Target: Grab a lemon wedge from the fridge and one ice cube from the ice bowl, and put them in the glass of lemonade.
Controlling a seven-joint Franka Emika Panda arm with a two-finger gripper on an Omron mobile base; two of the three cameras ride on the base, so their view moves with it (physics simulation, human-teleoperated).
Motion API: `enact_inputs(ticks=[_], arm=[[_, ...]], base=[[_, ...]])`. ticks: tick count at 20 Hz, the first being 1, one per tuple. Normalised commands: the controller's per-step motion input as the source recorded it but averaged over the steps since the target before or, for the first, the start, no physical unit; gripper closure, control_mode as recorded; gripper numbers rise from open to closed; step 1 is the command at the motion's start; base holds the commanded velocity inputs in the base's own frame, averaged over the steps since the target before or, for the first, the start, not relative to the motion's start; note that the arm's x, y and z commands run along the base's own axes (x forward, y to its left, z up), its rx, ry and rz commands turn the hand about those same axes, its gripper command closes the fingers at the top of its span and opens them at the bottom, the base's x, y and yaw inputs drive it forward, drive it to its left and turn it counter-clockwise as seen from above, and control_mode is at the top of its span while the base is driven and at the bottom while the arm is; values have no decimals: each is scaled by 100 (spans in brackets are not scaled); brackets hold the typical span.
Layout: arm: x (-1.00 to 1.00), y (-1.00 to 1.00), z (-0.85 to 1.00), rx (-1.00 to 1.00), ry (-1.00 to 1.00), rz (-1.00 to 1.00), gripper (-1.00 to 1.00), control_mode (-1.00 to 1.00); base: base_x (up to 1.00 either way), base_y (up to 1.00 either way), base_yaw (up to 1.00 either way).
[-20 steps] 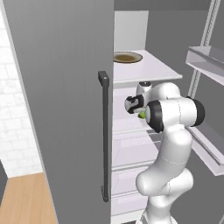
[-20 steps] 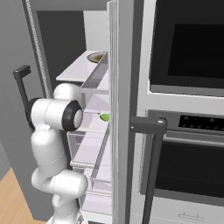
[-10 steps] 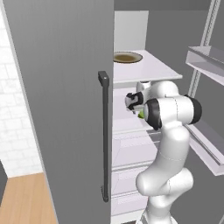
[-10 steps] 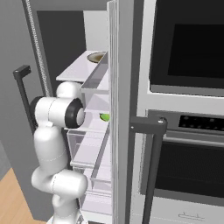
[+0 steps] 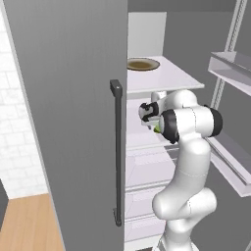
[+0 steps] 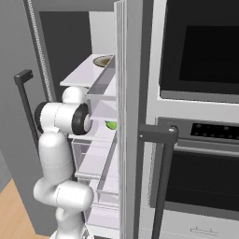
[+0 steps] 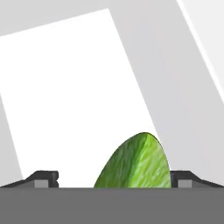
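The fridge (image 5: 73,98) stands open, its grey door and dark bar handle (image 5: 116,152) in the foreground of the left base view. The white arm reaches into the middle of the compartment, just under the upper white shelf (image 5: 166,78). A brown-rimmed flat dish (image 5: 143,64) sits toward the back left corner of that shelf. The claw (image 5: 147,113) points into the fridge interior above a lower shelf. The lemon wedge (image 7: 135,162), green and pointed, lies between the two dark finger tips in the hand view, the right tip touching its edge, the left apart; whether the claw is clenched on it cannot be told. In the right base view the wedge (image 6: 111,125) shows beside the door's edge, above the clear drawers (image 6: 93,161).
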Motion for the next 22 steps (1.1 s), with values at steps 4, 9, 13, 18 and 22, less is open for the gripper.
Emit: enact_inputs(ticks=[4,9,13,18,22], arm=[[0,0,-7,0,4,0,-100,-100],[0,0,-2,0,3,0,100,-100],[-3,0,-1,0,0,0,100,-100],[-37,0,-22,0,-10,0,100,-100],[-72,0,-53,0,-15,0,100,-100]], base=[[0,0,0],[0,0,0],[0,0,0],[0,0,0],[0,0,0]])
